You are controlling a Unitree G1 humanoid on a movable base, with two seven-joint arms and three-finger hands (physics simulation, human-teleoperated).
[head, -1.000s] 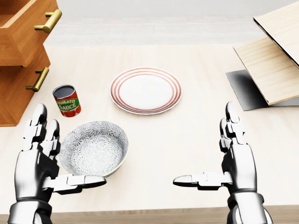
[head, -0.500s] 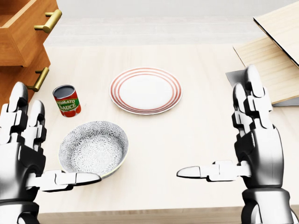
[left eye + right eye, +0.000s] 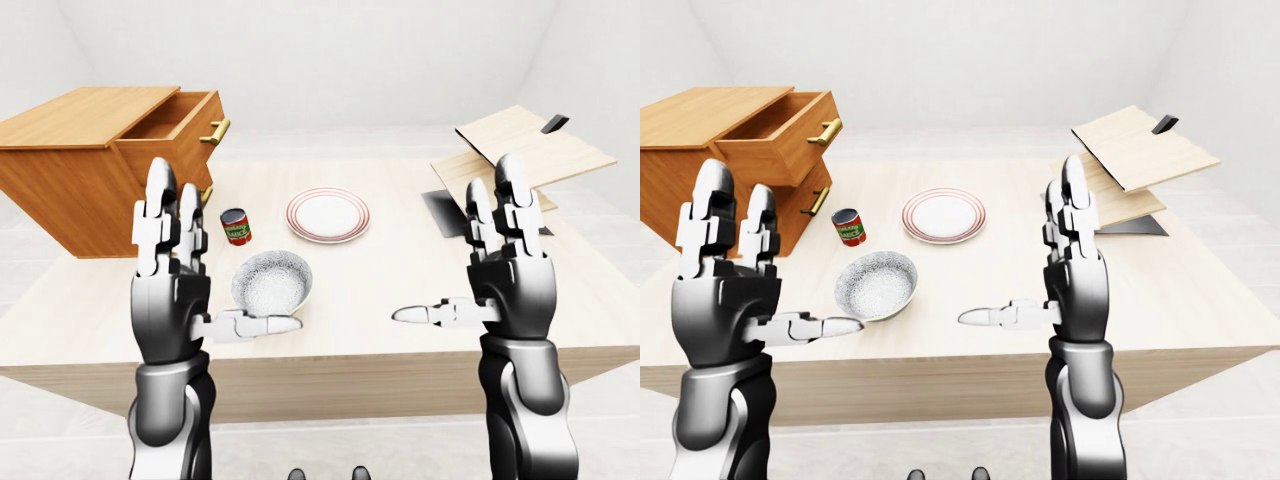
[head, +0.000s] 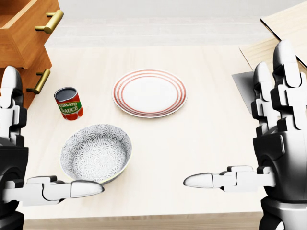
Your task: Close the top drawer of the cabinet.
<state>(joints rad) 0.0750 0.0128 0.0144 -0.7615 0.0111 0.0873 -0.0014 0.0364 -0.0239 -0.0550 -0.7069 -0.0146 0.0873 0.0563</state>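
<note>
A wooden cabinet (image 3: 70, 170) stands on the table's left side. Its top drawer (image 3: 183, 122) is pulled out toward the right, with its brass handle (image 3: 214, 131) sticking out; the head view shows this handle (image 4: 50, 21) at its top left. The lower drawer's handle (image 4: 39, 81) sits flush below it. My left hand (image 3: 205, 265) is raised with its fingers spread upward and its thumb pointing right, open and empty, well short of the drawer. My right hand (image 3: 465, 265) mirrors it on the right, open and empty.
A tomato sauce can (image 4: 68, 103) stands just right of the cabinet. A patterned bowl (image 4: 96, 152) lies below the can, and a red-ringed plate (image 4: 149, 92) sits mid-table. Wooden boards (image 4: 276, 72) on a dark sheet (image 4: 249, 88) occupy the right. The table's edge (image 4: 153, 221) runs along the bottom.
Both hands have risen and drawn closer to the camera, moving outward toward the head view's edges. The camera, the drawer and the tableware have not moved.
</note>
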